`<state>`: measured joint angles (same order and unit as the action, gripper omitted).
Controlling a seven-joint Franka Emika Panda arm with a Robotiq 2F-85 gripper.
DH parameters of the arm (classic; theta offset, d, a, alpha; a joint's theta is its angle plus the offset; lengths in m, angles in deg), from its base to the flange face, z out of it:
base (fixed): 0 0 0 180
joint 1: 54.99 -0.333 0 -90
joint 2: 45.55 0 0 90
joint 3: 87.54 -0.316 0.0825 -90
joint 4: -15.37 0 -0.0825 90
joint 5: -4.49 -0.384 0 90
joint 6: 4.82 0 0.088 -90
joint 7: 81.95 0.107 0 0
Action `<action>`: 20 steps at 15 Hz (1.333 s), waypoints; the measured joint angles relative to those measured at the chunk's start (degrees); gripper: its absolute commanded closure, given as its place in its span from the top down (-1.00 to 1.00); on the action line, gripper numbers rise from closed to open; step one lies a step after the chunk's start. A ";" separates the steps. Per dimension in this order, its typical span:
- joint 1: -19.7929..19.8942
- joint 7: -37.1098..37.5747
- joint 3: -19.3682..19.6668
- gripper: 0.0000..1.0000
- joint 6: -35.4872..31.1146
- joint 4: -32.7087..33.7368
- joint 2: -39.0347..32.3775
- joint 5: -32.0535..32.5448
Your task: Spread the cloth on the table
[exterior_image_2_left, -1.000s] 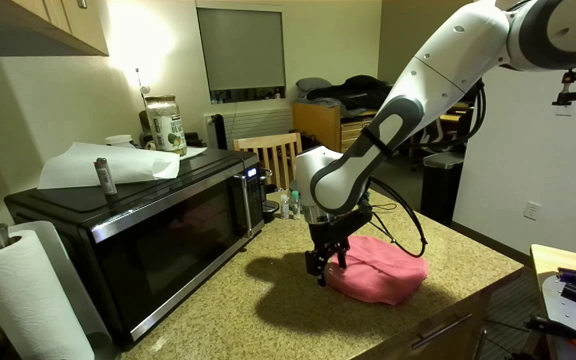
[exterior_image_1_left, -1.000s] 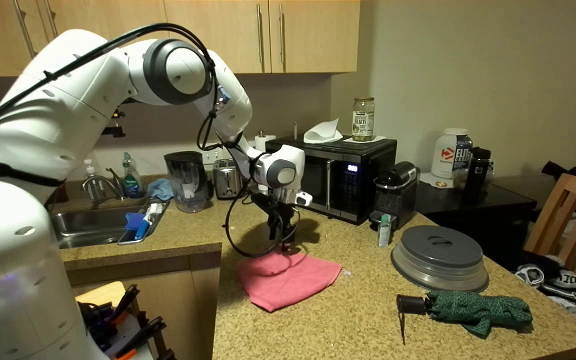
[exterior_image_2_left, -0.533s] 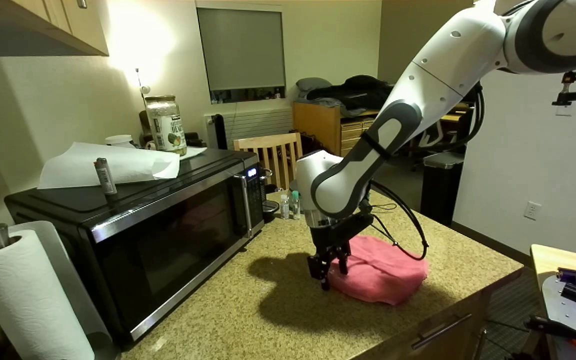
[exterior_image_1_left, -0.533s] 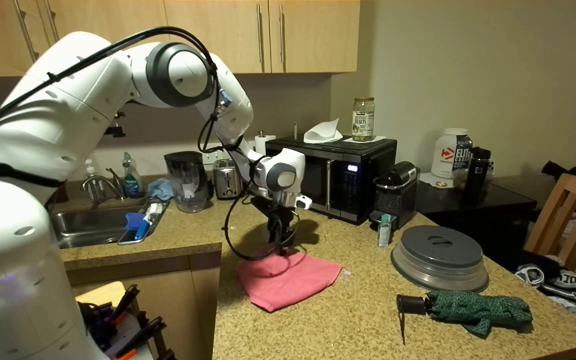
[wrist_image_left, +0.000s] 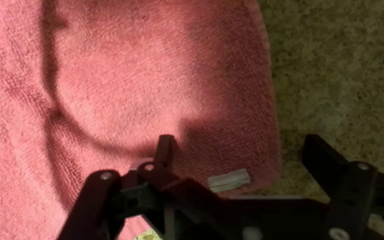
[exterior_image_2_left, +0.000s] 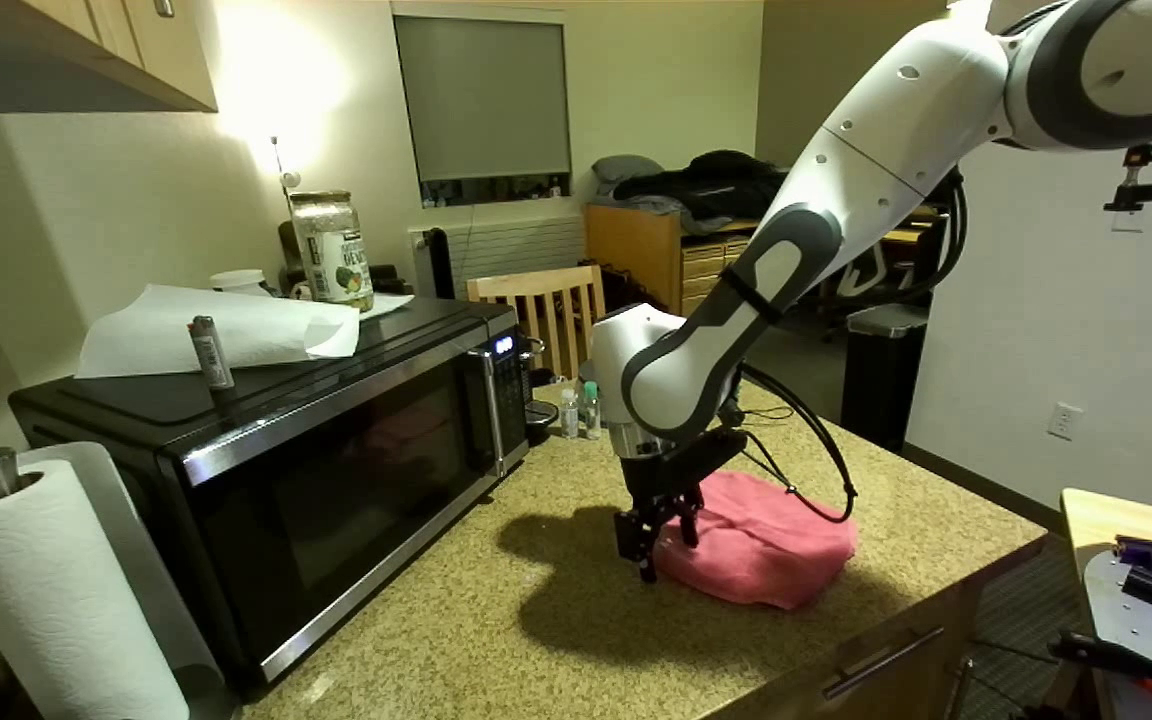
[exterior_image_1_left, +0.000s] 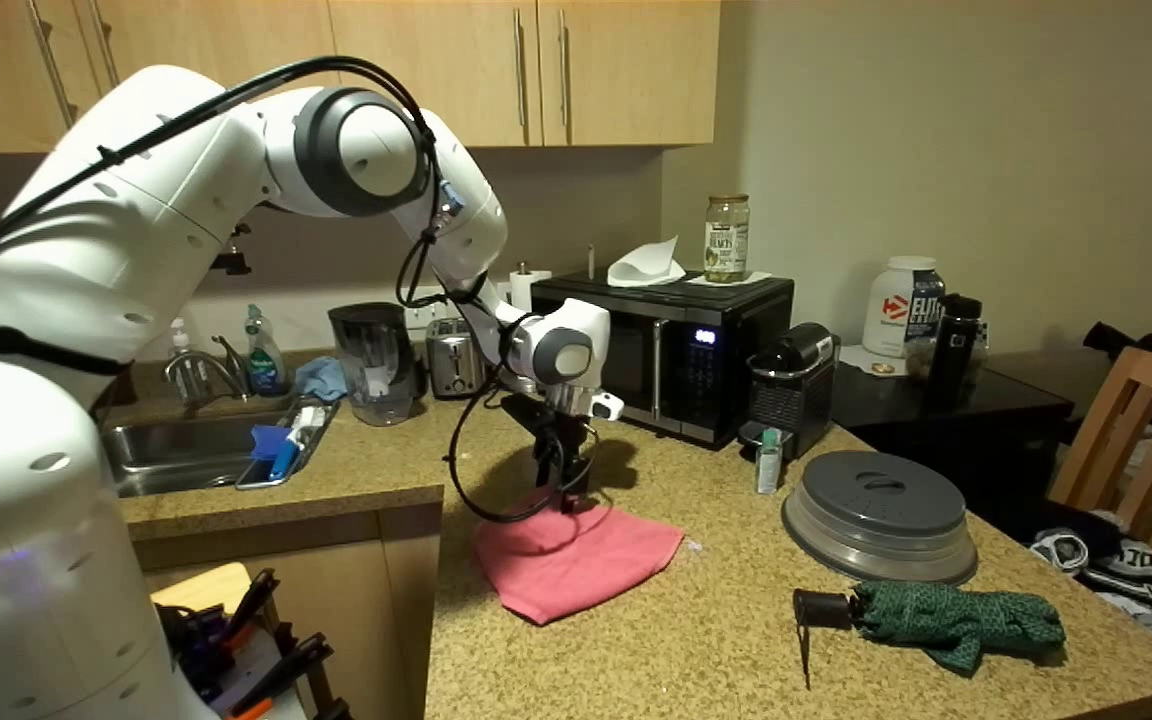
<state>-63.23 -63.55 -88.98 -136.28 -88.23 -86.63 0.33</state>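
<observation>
Both jaws wide, your empty gripper point(wrist_image_left: 237, 141) sits slightly lower, astride the cloth's point(wrist_image_left: 145, 83) right edge in wrist view, likely ready to pinch.

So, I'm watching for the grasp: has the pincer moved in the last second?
Yes: the pincer is slightly lower, judged by the microwave in an exterior view.

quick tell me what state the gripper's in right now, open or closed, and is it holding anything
Gripper: open, holding nothing; its jaws stand apart across an edge of the pink cloth.
</observation>
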 measured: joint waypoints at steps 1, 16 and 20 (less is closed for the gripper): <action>-0.02 0.00 0.00 1.00 0.00 0.00 -0.01 0.00; -1.56 0.69 0.17 0.06 4.64 4.02 -0.30 0.09; -1.69 0.69 0.16 -0.47 4.74 4.12 -0.30 0.09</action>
<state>-64.93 -62.87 -88.81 -131.53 -84.11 -86.93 0.41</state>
